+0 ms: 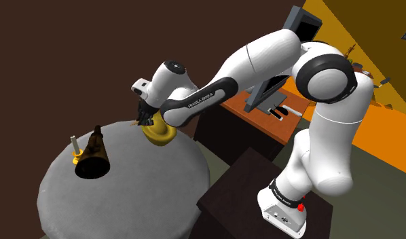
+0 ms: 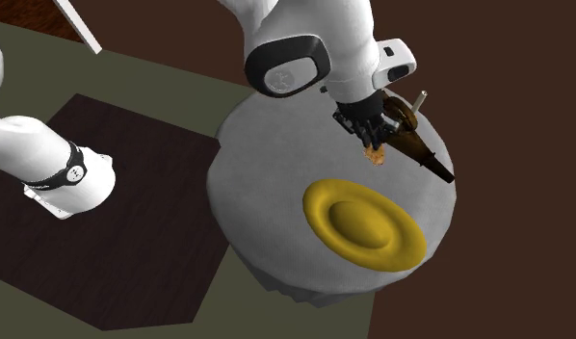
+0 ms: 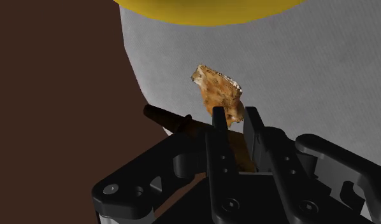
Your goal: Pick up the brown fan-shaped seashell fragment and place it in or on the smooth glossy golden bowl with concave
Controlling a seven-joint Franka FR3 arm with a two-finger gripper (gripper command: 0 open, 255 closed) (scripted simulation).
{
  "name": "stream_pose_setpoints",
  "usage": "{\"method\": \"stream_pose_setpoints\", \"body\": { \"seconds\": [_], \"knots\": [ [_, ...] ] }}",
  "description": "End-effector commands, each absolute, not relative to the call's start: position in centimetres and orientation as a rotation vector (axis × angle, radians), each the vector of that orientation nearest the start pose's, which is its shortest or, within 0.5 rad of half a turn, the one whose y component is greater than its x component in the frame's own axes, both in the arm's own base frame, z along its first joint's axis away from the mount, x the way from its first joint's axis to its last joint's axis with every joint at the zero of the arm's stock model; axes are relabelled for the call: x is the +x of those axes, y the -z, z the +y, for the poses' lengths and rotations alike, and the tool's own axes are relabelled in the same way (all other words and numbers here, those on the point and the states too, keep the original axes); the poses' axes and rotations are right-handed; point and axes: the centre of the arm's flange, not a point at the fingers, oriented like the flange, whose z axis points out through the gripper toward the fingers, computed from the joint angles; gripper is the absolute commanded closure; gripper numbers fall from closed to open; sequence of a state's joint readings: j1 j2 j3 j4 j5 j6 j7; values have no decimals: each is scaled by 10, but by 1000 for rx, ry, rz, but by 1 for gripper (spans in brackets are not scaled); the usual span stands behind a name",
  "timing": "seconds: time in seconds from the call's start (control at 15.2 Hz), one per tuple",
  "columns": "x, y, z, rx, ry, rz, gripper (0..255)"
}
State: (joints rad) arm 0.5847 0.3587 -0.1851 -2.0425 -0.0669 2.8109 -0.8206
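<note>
Pinched narrow on the brown shell piece (image 3: 218, 95), with the tool (image 3: 234, 124) gripping just one thin edge. Up in the air above the grey counter (image 2: 267, 188), not touching it. Could slip out, with such a small pinch on a bumpy piece. Could land on the counter if let go too soon, with the yellow bowl (image 2: 363, 223) at 6 o'clock from the tool in the second exterior view, near but seemingly not right under it. Could bump the dark brown cone (image 2: 421, 154), just beside at 3 o'clock. Could slide out of so shallow a bowl. Empty inside, that bowl. Too dark inside the cone's mouth to tell.
</note>
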Motion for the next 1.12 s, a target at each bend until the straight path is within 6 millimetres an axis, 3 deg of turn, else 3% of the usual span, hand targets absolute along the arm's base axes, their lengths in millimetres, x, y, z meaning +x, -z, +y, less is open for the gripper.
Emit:
{"method": "stream_pose_setpoints", "body": {
  "seconds": [0.0,0.53,1.06],
  "knots": [
    [588,-314,224,-2589,638,-1980,255],
    [616,-316,126,-2589,638,-1980,255],
    [616,-274,126,-2589,638,-1980,255]
  ]
}}
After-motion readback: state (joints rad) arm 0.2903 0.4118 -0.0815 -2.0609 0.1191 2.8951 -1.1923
